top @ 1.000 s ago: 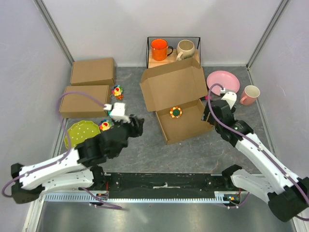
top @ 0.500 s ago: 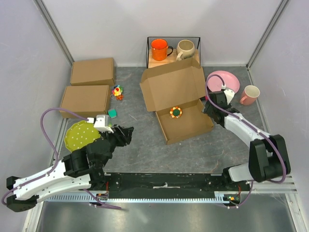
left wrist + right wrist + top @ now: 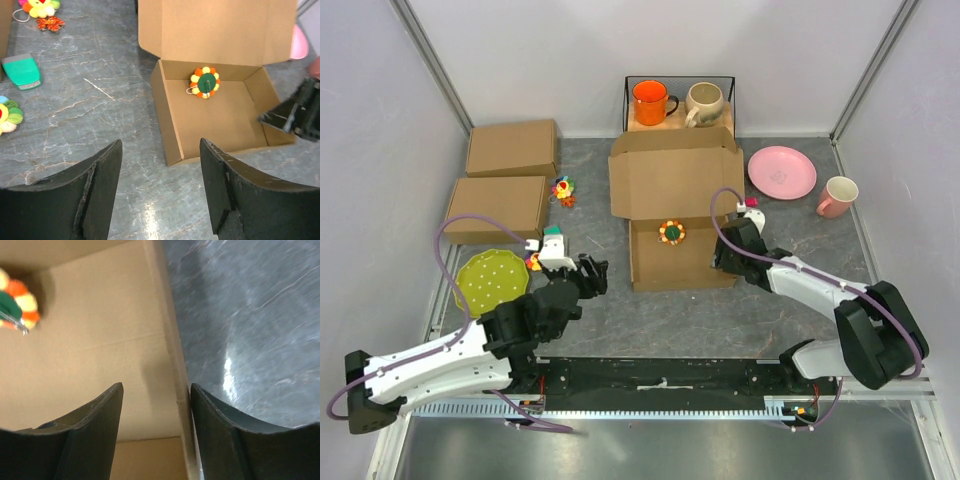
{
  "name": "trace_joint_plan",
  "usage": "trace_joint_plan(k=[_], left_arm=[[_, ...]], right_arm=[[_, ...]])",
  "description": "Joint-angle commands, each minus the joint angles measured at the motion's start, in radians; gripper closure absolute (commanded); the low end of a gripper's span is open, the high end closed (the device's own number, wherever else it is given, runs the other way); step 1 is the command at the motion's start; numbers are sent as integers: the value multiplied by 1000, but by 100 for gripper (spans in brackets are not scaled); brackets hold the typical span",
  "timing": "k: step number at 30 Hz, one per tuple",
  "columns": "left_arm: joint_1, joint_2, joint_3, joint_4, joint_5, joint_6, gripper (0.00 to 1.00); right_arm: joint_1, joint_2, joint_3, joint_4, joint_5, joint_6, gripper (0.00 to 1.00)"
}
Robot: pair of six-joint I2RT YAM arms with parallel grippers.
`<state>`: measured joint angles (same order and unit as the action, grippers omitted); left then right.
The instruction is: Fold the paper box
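left arm [image 3: 430, 362]: white links, black joints | right arm [image 3: 820, 288]: same | cables [image 3: 445, 228]: purple | wrist camera housings [image 3: 557, 256]: white | fingers [image 3: 100, 195]: black, matte

Left claw [image 3: 160, 150], right claw [image 3: 156, 390], both agape

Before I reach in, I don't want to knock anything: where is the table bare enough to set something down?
Bare table runs in front of the paper box, between the left gripper and right gripper; a smaller patch lies on the near side of the pink mug. The left side is crowded: closed boxes, green plate, toys.
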<state>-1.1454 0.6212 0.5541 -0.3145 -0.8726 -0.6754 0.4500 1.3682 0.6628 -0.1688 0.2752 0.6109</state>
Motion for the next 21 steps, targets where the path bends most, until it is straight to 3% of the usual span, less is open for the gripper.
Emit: trace_joint_plan(k=[1, 4, 7, 8, 11, 13, 17, 21], left_arm=[[64, 96, 24, 127, -13, 23, 29], [177, 136, 44, 166, 79, 43, 27], [384, 202, 66, 276, 291, 82, 22], [509, 263, 102, 302, 443, 77, 18], [669, 433, 240, 342, 694, 150, 8], [710, 545, 347, 287, 754, 184, 6], [802, 800, 646, 154, 1013, 281, 5], [831, 986, 799, 51, 1107, 347, 7]], right_arm=[[36, -57, -63, 34, -7, 35, 37], [36, -75, -84, 6, 31, 21, 33], [36, -118, -94, -26, 53, 16, 26], [36, -153, -92, -34, 67, 15, 25], [36, -211, -60, -69, 78, 3, 20], [36, -228, -26, -119, 76, -17, 18], [36, -286, 41, -182, 64, -39, 18], [36, -342, 84, -242, 39, -54, 17]])
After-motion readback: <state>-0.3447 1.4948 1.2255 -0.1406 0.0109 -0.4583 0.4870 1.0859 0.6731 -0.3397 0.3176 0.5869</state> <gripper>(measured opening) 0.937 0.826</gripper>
